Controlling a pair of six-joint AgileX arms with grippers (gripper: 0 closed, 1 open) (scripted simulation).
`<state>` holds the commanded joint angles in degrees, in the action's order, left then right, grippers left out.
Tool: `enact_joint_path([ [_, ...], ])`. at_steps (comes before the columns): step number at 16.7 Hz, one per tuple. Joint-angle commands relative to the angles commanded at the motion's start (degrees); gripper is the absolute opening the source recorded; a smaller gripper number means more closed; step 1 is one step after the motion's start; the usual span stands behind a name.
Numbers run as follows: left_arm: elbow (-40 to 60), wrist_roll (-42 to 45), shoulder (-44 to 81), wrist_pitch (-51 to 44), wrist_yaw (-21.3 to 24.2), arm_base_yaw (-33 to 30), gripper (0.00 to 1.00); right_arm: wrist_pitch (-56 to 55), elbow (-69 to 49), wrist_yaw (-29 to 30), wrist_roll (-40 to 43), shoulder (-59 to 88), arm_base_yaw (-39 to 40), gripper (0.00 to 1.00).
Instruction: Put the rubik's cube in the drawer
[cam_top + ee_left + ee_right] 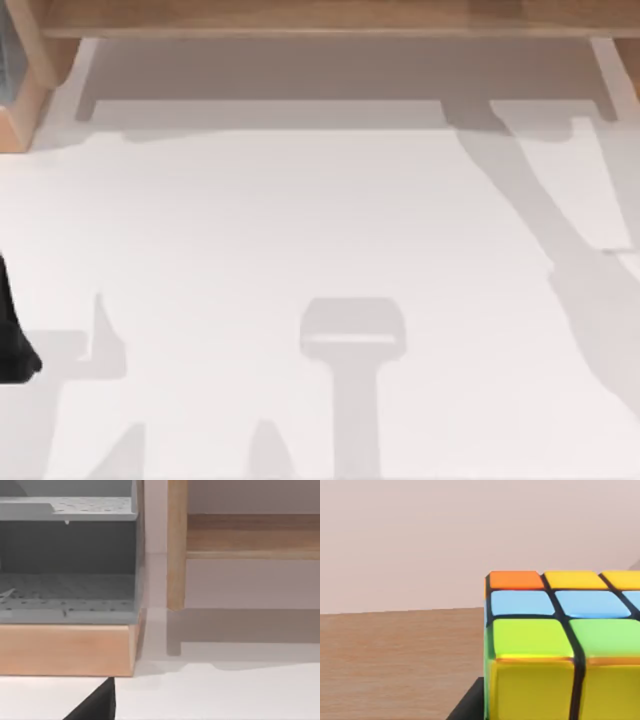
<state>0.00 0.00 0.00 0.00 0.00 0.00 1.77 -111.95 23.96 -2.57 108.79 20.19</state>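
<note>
The rubik's cube (560, 645) looms close in the right wrist view, showing orange, yellow, blue and green squares, with a brown wooden surface (395, 660) behind it. A dark part of my right gripper (467, 705) lies against the cube's lower side. The drawer (67, 555) is a grey open-fronted unit with perforated floors on a wooden base (65, 650), and it stands ahead of my left gripper (95, 705). In the top view its corner (8, 60) is at the far left back. My left arm (12, 340) sits at the table's left edge.
A wooden frame (320, 18) runs along the back of the white table (320, 250). One of its posts (176, 545) stands just beside the drawer unit. Arm shadows fall across the table's middle and right.
</note>
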Motion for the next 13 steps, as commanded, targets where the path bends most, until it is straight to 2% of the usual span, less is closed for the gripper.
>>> enact_joint_path([
  [5,0.0,0.0,0.0,0.0,0.0,0.0,1.0,17.8,-13.5,-0.5,-3.8,-3.2,-9.5,0.0],
  [9,0.0,0.0,0.0,0.0,0.0,0.0,1.0,41.0,-25.0,-2.1,-4.2,-2.1,-20.3,0.0],
  [13,0.0,0.0,0.0,0.0,0.0,0.0,1.0,64.0,-32.9,-5.8,0.2,6.8,-31.0,0.0],
])
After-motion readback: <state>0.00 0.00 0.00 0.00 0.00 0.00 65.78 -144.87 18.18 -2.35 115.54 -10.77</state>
